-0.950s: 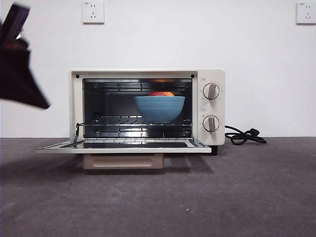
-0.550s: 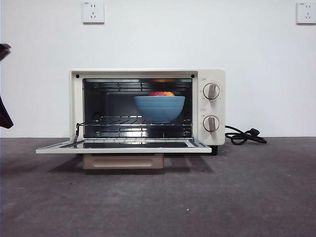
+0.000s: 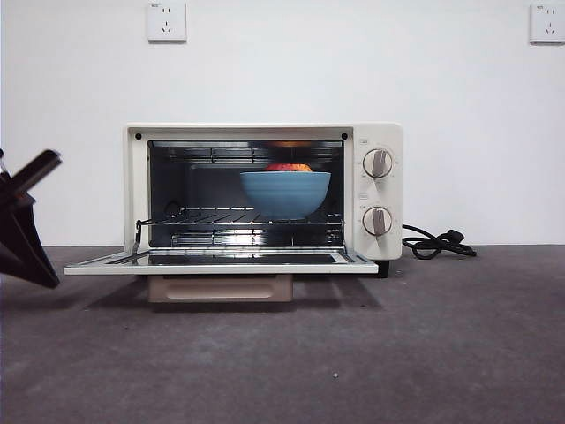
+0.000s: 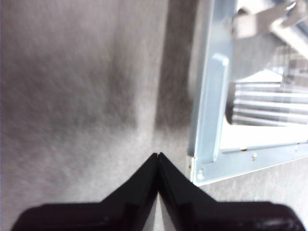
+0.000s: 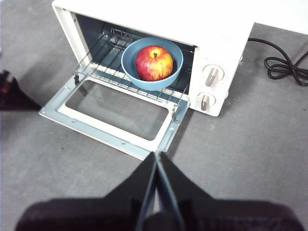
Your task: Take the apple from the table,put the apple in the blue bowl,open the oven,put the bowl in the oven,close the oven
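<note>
The cream oven (image 3: 375,132) stands open, its door (image 3: 221,263) folded down flat. On the wire rack inside sits the blue bowl (image 3: 285,193) with the red apple (image 3: 289,167) in it; the right wrist view looks down on the same apple (image 5: 154,62) and bowl (image 5: 129,67). My left gripper (image 3: 26,221) is shut and empty, low at the far left, just off the door's left corner (image 4: 208,134). My right gripper (image 5: 156,154) is shut and empty, raised in front of the door (image 5: 96,131).
The oven's black cord (image 3: 437,243) lies coiled on the table (image 3: 353,353) to the right of the oven. Two wall sockets (image 3: 167,21) sit high on the white wall behind. Two knobs (image 3: 378,163) face front.
The dark left gripper drew off to the left edge, then came back lower, now at about the height of the open door. Oven, bowl and apple have not moved.
</note>
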### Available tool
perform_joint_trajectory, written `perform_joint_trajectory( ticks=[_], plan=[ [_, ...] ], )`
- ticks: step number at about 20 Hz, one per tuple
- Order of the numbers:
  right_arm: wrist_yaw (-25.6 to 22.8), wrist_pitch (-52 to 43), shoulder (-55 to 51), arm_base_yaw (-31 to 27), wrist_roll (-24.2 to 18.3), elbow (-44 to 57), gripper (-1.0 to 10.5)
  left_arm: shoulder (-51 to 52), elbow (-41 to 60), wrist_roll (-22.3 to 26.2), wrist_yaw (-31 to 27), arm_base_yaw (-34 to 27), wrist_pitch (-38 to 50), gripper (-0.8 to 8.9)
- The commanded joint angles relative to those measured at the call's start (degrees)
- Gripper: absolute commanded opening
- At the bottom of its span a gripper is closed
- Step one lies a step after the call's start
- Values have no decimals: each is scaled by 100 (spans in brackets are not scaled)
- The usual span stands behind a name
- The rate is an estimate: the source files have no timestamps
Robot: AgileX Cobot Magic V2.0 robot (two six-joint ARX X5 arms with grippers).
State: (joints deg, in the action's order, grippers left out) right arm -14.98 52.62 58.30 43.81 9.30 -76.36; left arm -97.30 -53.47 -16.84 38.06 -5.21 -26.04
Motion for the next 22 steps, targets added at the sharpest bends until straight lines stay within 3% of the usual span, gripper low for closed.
perform_joint_trajectory(
  ticks=[1,9,15,22],
  plan=[
    [2,-50,-9,0,103,57,-8,-111,57,-79,7,105,15,-8],
    [2,-35,-9,0,107,57,-8,-140,57,-452,-155,446,313,-8],
    [7,-35,-9,0,129,57,-8,-140,57,-824,592,446,610,-8],
    [157,-37,-9,0,170,57,-8,-76,39,-1071,901,439,968,-8]
  ],
)
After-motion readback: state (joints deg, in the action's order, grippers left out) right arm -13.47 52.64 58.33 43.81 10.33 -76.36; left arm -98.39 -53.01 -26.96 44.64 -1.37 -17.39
